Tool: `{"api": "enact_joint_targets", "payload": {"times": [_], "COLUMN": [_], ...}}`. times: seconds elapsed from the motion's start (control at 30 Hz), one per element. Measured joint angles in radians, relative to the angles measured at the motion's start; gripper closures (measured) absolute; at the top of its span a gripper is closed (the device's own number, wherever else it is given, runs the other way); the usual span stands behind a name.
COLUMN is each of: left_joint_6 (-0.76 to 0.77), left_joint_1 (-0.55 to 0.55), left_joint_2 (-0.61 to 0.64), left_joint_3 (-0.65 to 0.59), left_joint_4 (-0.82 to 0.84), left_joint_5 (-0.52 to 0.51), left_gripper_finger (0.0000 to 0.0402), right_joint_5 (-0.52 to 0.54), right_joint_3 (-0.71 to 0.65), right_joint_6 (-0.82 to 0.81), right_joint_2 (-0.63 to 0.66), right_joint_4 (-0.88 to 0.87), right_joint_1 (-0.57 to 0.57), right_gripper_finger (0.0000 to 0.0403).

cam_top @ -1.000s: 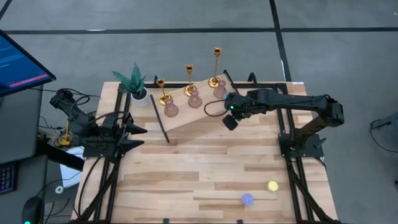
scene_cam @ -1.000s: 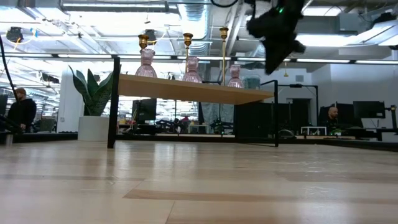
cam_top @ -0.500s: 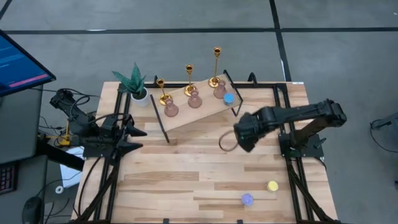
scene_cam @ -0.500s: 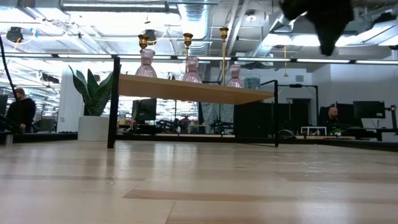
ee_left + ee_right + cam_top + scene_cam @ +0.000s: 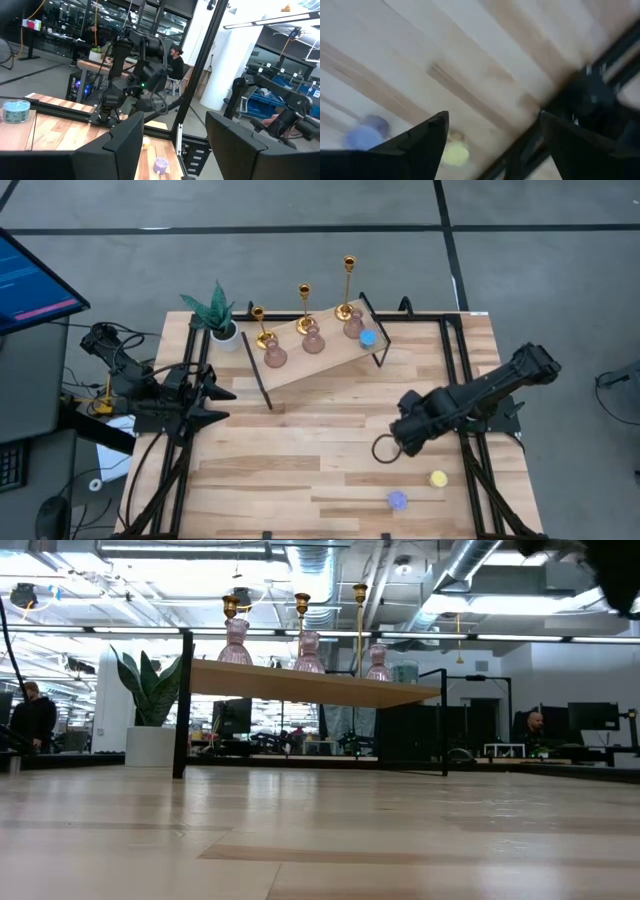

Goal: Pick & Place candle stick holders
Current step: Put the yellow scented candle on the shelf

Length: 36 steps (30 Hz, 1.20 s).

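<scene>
— How's your light on the table (image 5: 300, 450)?
— Even and bright from overhead; shadows stay soft.
— And the low view?
— Ceiling strips (image 5: 180, 552) glare — your right wrist picture is smeared with motion blur.

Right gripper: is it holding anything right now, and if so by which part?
Nothing. The right gripper is open and empty over bare table, near the yellow light. The left gripper holds nothing either.
</scene>
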<state>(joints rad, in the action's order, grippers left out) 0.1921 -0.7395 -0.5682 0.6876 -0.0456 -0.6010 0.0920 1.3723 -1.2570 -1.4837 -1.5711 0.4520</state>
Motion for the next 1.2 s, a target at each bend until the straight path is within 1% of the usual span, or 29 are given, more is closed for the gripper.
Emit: {"api": "enact_joint_targets", "payload": {"times": [0.1, 0.2, 0.3, 0.43, 0.53, 0.63, 0.77, 0.87, 1.0, 1.2], "left_joint_6": [0.000, 0.000, 0.000, -0.002, -0.003, -0.003, -0.003, -0.004, -0.003, -0.008], "left_joint_1": [0.000, 0.000, 0.000, 0.000, 0.000, 0.000, 0.000, 0.000, 0.000, 0.000], "left_joint_2": [0.000, 0.000, 0.000, 0.000, 0.000, 0.000, 0.000, 0.000, 0.000, 0.000], "left_joint_3": [0.000, 0.000, 0.000, 0.000, 0.000, 0.000, 0.000, 0.000, 0.000, 0.000], "left_joint_4": [0.000, 0.002, 0.004, 0.007, 0.008, 0.008, 0.010, 0.011, 0.012, 0.015], "left_joint_5": [0.003, 0.025, 0.031, 0.031, 0.031, 0.031, 0.030, 0.030, 0.030, 0.030], "left_gripper_finger": [0.0187, 0.0187, 0.0187, 0.0187, 0.0187, 0.0187, 0.0187, 0.0187, 0.0187, 0.0187], "right_joint_5": [-0.078, -0.211, -0.316, -0.411, -0.452, -0.483, -0.492, -0.510, -0.504, -0.480], "right_joint_3": [-0.066, -0.148, -0.229, -0.330, -0.391, -0.426, -0.453, -0.465, -0.465, -0.466], "right_joint_6": [-0.050, -0.079, -0.092, -0.116, -0.142, -0.158, -0.170, -0.184, -0.203, -0.222], "right_joint_2": [-0.001, -0.001, -0.001, -0.001, -0.001, -0.001, -0.001, -0.001, -0.001, -0.001], "right_joint_4": [0.004, 0.030, 0.084, 0.235, 0.368, 0.429, 0.446, 0.497, 0.568, 0.557], "right_joint_1": [0.029, 0.055, 0.082, 0.105, 0.121, 0.139, 0.151, 0.151, 0.167, 0.198], "right_gripper_finger": [0.0097, 0.0096, 0.0096, 0.0096, 0.0096, 0.0096, 0.0096, 0.0096, 0.0096, 0.0096]}}
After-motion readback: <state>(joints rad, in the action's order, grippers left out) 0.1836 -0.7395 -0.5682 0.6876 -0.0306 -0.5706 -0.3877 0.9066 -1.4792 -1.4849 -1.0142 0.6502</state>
